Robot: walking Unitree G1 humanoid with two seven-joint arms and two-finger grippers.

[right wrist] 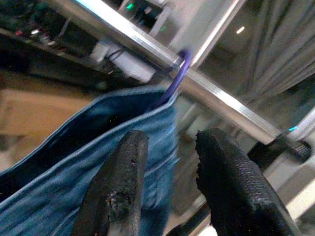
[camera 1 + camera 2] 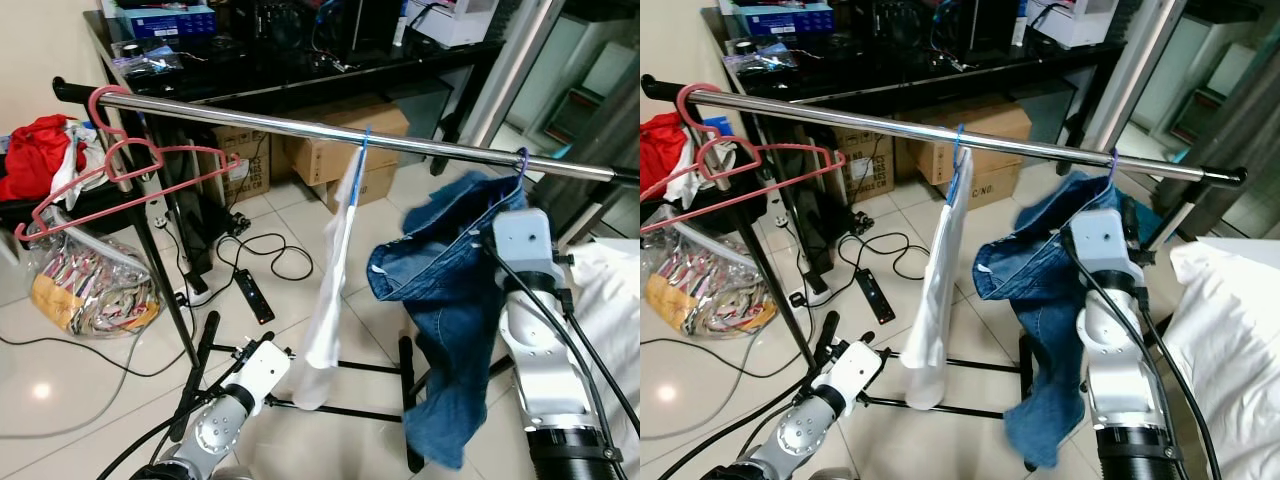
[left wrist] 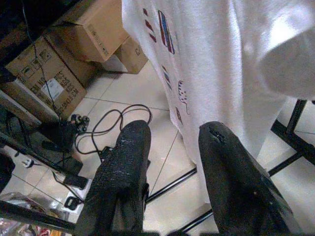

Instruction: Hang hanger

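A silver rail (image 2: 300,128) runs across the scene at chest height. A purple hanger hook (image 2: 521,160) sits over its right part and carries blue jeans (image 2: 450,300). My right arm (image 2: 525,245) is raised just beside the jeans. In the right wrist view my right gripper (image 1: 170,140) is open, with the purple hook (image 1: 176,78) and the denim just beyond its fingertips. A white garment (image 2: 330,290) hangs mid-rail on a blue hanger. My left gripper (image 3: 172,135) is well above the floor and open, pointing at the white garment (image 3: 221,73).
One pink hanger hangs empty at the rail's left end. Cardboard boxes (image 2: 330,150), a black desk (image 2: 300,70), a power strip with cables (image 2: 255,297) and a full plastic bag (image 2: 90,285) lie behind and left. White bedding (image 2: 615,300) is at the right.
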